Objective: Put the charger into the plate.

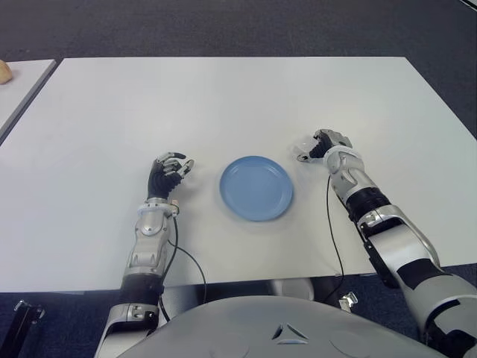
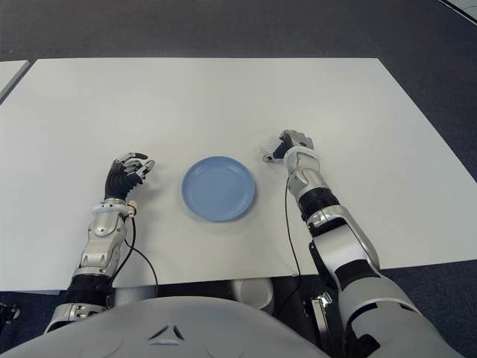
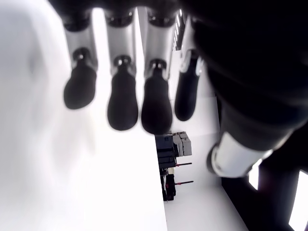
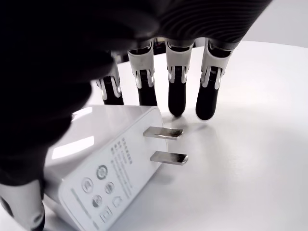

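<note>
A white charger (image 4: 106,168) with two metal prongs lies on the white table (image 1: 223,104), just right of the round blue plate (image 1: 256,187). My right hand (image 1: 322,143) hovers over the charger (image 1: 302,155), its fingers (image 4: 176,96) reaching past the far side and tips close to the tabletop. The thumb shows beside the charger's near end. No finger presses on the charger's body, and it stays flat on the table. My left hand (image 1: 170,170) shows left of the plate, fingers loosely curled around nothing. The plate holds nothing.
A second table's edge (image 1: 19,93) with a small tan object (image 1: 4,71) shows at the far left. Dark carpet (image 1: 238,26) lies beyond the table. Cables run along both forearms near the table's front edge.
</note>
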